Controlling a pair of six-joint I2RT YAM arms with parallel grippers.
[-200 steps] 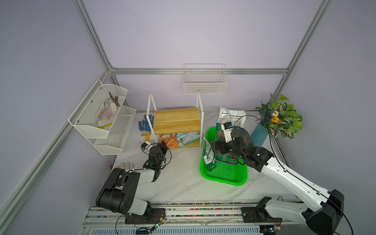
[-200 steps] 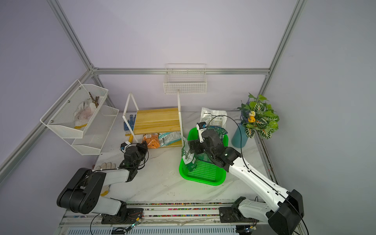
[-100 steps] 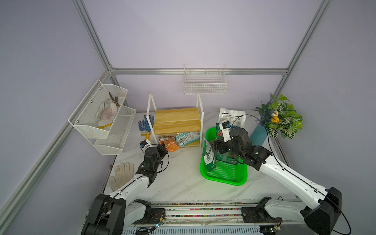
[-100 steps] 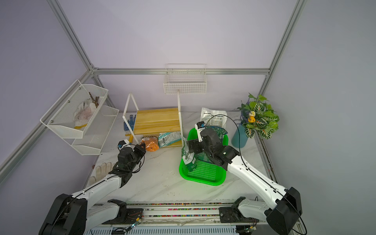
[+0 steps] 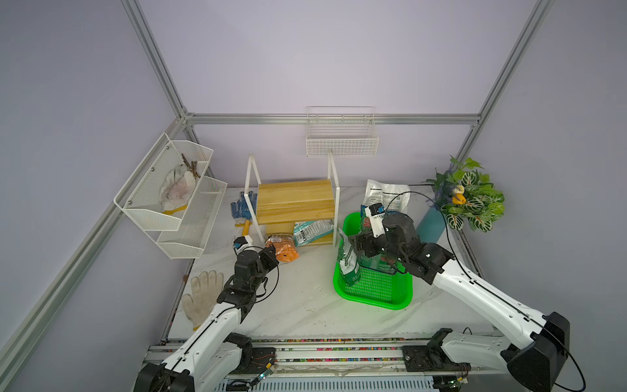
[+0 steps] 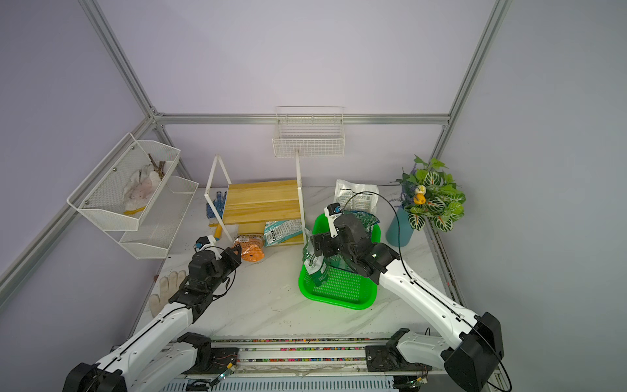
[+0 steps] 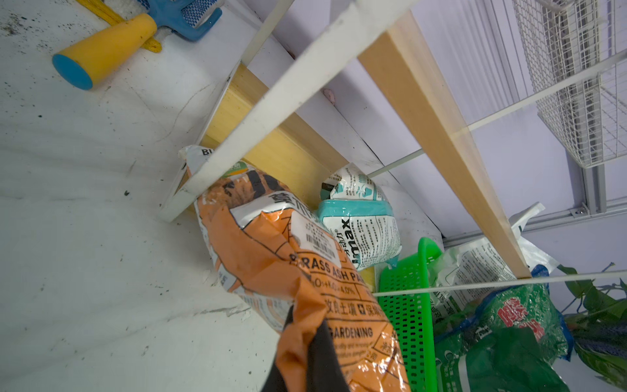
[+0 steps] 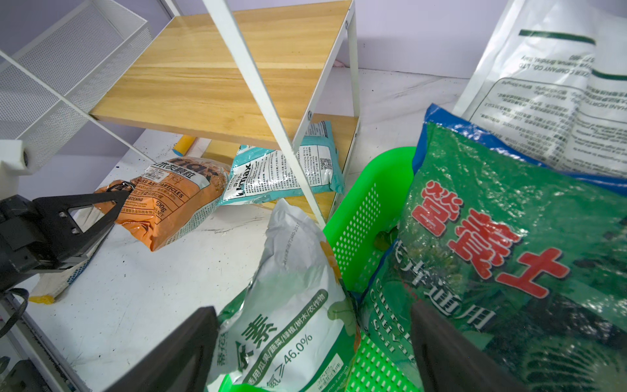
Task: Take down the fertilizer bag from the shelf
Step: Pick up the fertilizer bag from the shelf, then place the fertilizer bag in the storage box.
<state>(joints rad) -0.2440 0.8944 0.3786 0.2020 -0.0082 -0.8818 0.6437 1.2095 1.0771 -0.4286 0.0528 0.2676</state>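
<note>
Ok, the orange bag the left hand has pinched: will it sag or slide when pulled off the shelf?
The orange bag looks crinkled and soft, so it will likely sag below the left hand, which is shut on one corner. Its glossy film may slip. Its far end lies behind the shelf leg and could catch there.

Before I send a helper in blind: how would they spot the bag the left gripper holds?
Find the wooden shelf at the back. At its front left foot lies the orange bag, pinched by the left gripper. Its teal neighbour lies on the lower board.
</note>
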